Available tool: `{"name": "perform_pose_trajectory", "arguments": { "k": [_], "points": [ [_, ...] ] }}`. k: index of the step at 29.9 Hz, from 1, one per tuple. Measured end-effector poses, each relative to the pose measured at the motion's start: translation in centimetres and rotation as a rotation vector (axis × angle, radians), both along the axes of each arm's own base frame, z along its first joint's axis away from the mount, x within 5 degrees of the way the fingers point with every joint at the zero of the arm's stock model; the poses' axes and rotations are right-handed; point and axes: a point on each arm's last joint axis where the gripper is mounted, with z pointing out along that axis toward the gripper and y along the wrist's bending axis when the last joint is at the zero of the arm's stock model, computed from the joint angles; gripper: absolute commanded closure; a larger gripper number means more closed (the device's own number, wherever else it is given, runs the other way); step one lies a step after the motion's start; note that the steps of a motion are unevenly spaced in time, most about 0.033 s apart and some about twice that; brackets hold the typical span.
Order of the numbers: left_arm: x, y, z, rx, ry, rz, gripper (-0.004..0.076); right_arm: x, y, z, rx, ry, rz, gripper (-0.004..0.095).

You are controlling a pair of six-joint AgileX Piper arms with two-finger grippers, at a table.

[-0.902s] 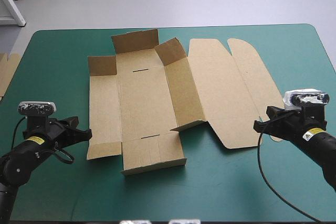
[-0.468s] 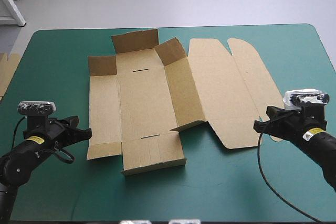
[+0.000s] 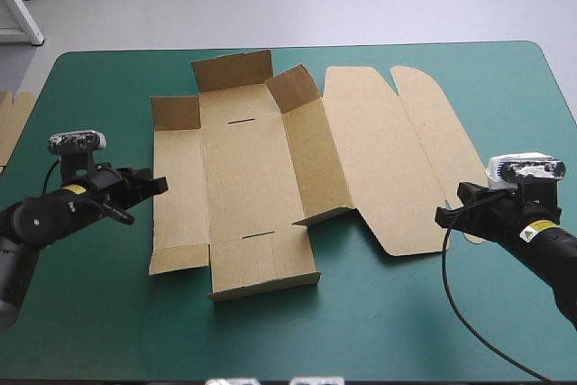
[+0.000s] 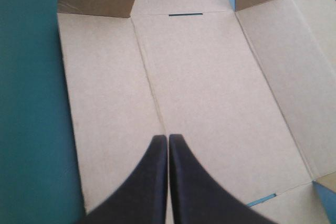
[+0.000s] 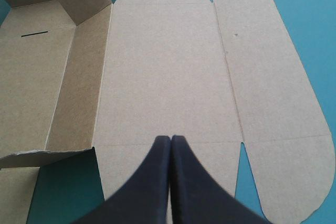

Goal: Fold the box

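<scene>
So the teal-green table (image 3: 406, 313) has the brown box (image 3: 243, 178) sitting around the middle, a bit toward the far side, still mostly a flat sheet. The lid (image 3: 379, 160) lies flat on the right with its rounded flaps out toward the right edge. The right wall (image 3: 315, 164) is tilted up, the far flap (image 3: 233, 69) and the two little corner flaps beside it stand up too, and the left wall is flat on the cover. There's a bit of spare board (image 3: 11, 123) poking in at the table's left edge. The left gripper (image 3: 158, 185) has its black fingers pressed together, tip over the box's left wall near the crease to the base; can't tell if it touches. The right gripper (image 3: 442, 216) is also pressed together, with nothing between its fingers, its tip over the near end of the lid.
</scene>
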Motion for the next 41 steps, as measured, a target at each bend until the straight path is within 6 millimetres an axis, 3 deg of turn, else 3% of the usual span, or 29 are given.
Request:
{"name": "perform_pose_trajectory", "arguments": {
  "k": [3, 7, 10, 13, 22, 31, 41],
  "points": [
    [2.5, 1.0, 0.2, -0.105, 0.046, -0.021, 0.0712, 0.0, 0.0, 0.0, 0.0, 0.0, 0.0, 0.0927],
    [5.4, 4.3, -1.3, -0.382, 0.091, -0.014, 0.0713, 0.0, 0.0, 0.0, 0.0, 0.001, 0.0, 0.0927],
    [6.5, 7.2, -3.0, -0.497, 0.104, 0.026, 0.0713, 0.0, 0.0, 0.0, -0.001, 0.001, 0.0, 0.0927],
    [6.7, 8.9, -4.6, -0.49, 0.148, 0.045, 0.0713, 0.0, 0.0, 0.0, 0.0, 0.001, 0.0, 0.0927],
    [6.2, 9.1, -6.6, -0.386, 0.266, -0.02, 0.0686, 0.0, 0.0, -0.1, 0.001, 0.006, 0.002, 0.0927],
    [5.5, 9.0, -8.8, -0.391, 0.333, 0.022, 0.0325, -0.2, 0.6, -0.2, -0.005, 0.021, 0.046, 0.0927],
    [4.9, 7.4, -11.0, -0.443, 0.439, -0.03, 0.0306, -0.2, 0.7, -0.2, -0.005, 0.023, 0.051, 0.0927]
  ]
}}
